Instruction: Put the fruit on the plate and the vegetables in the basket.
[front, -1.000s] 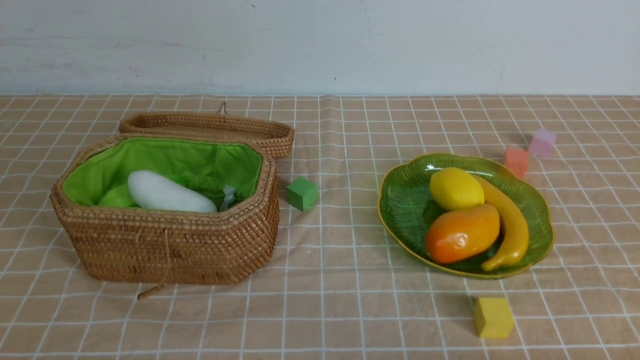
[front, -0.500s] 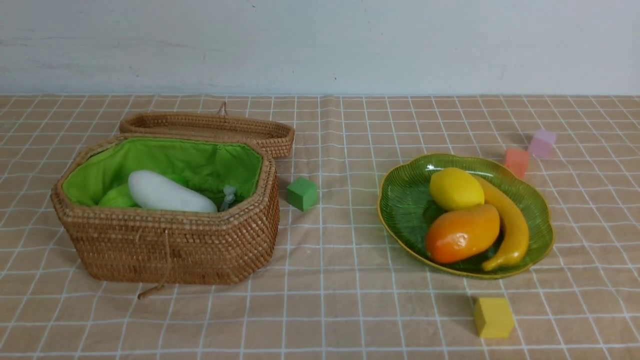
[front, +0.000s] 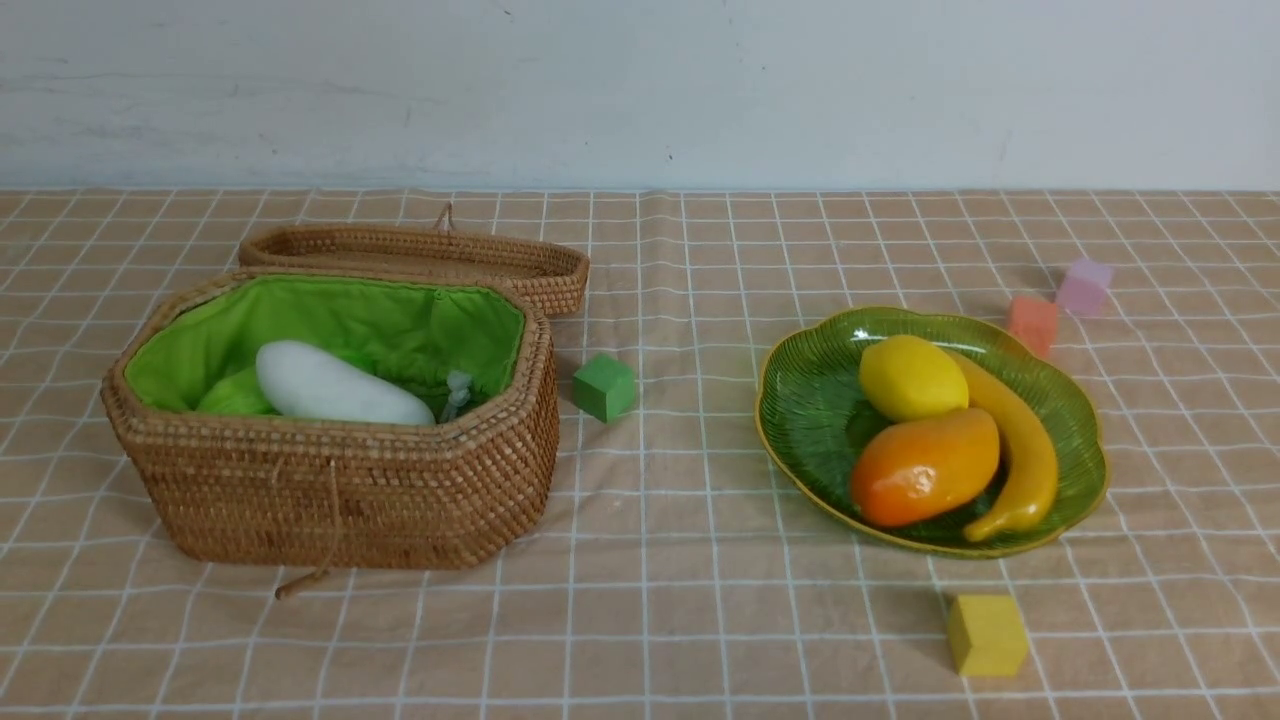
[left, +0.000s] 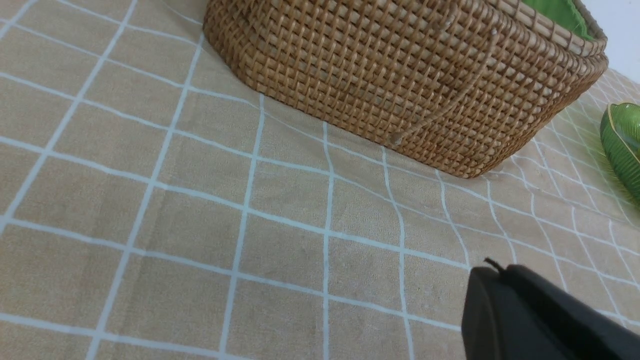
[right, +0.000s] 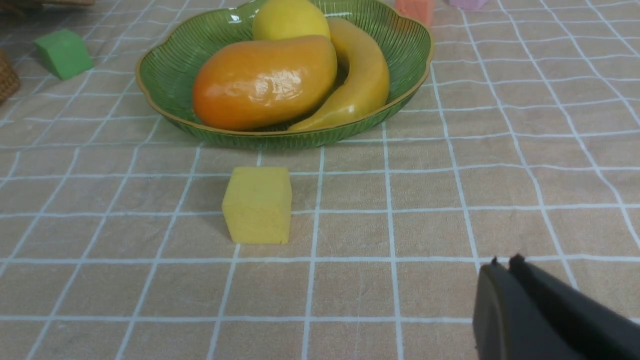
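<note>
Holding lemon (front: 912, 378), mango (front: 925, 467), banana (front: 1022, 450): green plate (front: 815, 470).

No readable text, labels or numbers appear on anything here.

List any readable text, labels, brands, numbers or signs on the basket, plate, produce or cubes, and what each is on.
None: no text, label, brand, number or sign shows on the basket, plate, visible produce or cubes.
</note>
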